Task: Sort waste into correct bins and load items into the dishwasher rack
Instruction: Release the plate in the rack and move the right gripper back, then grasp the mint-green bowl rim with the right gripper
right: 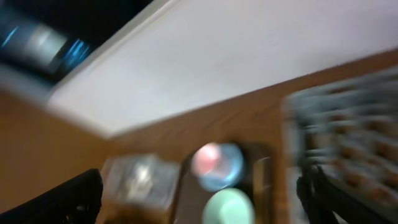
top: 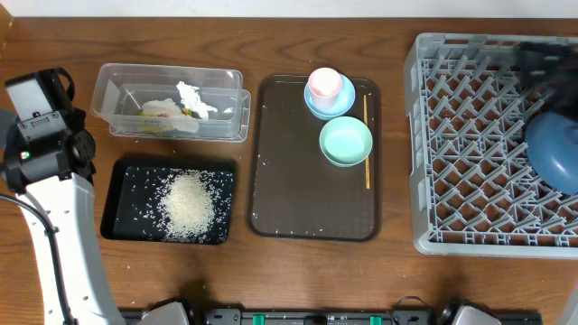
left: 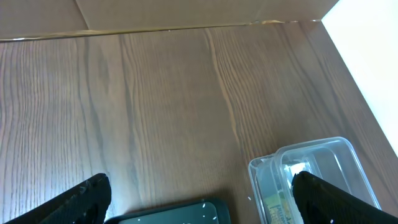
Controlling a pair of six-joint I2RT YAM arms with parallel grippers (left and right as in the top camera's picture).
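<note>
Left arm point(top: 54, 226): white, rising from the near-left edge of the table point(top: 298, 275), with its black wrist beside the clear tub's left end.
Left gripper point(left: 200, 185): fingers spread wide, empty, over bare wood.
Right gripper point(right: 200, 185): fingers wide apart with nothing between them; overhead it is a dark blur above the dishwasher rack's far-right corner.
Overhead only: blue plate-bowl point(top: 555, 149) in the dishwasher rack point(top: 452, 135), right side.
Clear tub point(top: 117, 90): holds the tissue point(top: 191, 93) and wrapper point(top: 188, 114).
Black tray point(top: 122, 171): holds the rice heap point(top: 188, 206).
Serving tray point(top: 298, 185): pink cup point(top: 324, 83) in the pale-blue bowl point(top: 336, 105), mint bowl point(top: 346, 142), chopstick point(top: 367, 167).
Counts: two bins, three bowls, one cup, one chopstick.
</note>
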